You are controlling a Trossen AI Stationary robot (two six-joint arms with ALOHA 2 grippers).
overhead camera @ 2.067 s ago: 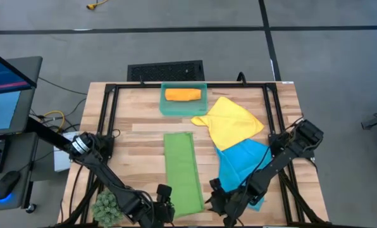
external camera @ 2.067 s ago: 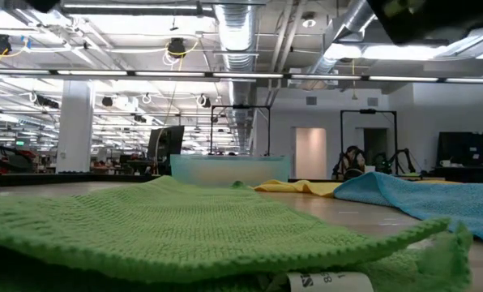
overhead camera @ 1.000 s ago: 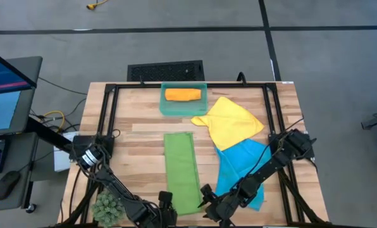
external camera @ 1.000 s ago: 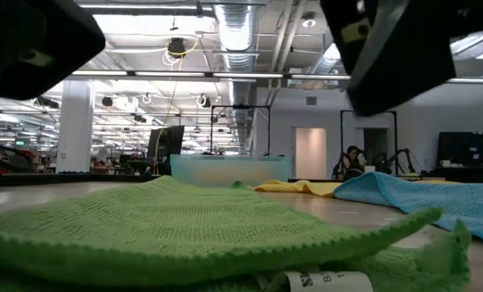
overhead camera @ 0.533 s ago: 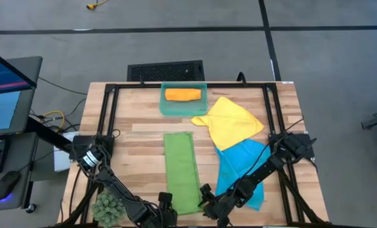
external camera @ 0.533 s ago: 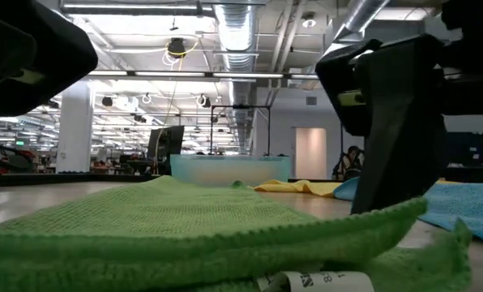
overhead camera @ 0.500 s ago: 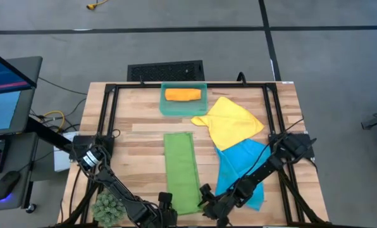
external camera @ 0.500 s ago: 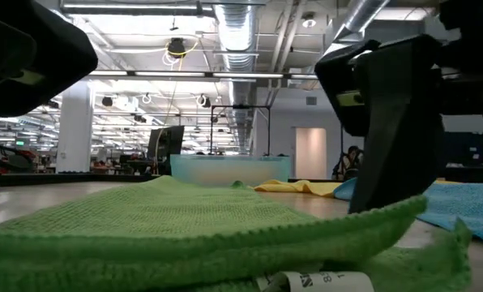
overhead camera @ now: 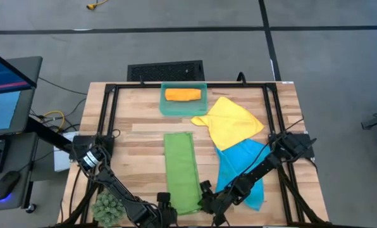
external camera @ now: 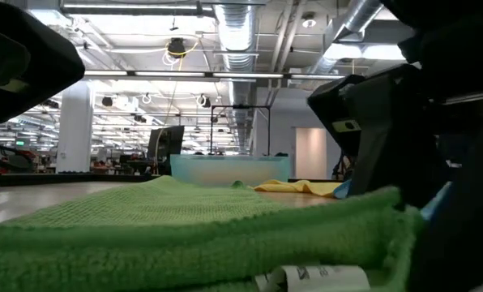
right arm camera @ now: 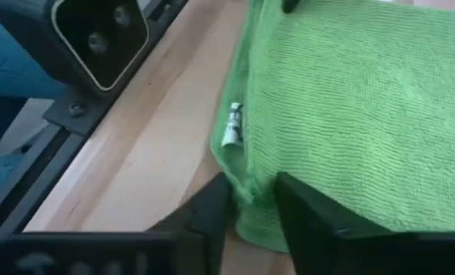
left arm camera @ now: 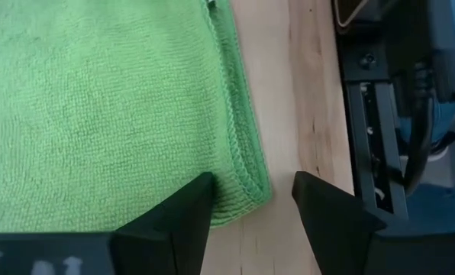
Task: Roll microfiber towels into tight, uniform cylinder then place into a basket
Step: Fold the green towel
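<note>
Green towel [overhead camera: 181,171] folded into a long strip mid-table [overhead camera: 138,120], near end between both grippers. Left gripper [left arm camera: 250,200] parted around the strip's near corner, one finger resting on the cloth. Right gripper [right arm camera: 252,200] part open, closing around the opposite near corner. Orange towel [overhead camera: 182,94] rolled inside basket [overhead camera: 164,106] at far edge. Yellow towel [overhead camera: 231,122] and blue towel [overhead camera: 242,166] loose to the right.

The folded towel [overhead camera: 181,171] is green with a fine ribbed weave, another towel [overhead camera: 231,121] is yellow, one [overhead camera: 242,166] bright blue, the roll [overhead camera: 182,95] orange, the basket [overhead camera: 166,106] teal.
</note>
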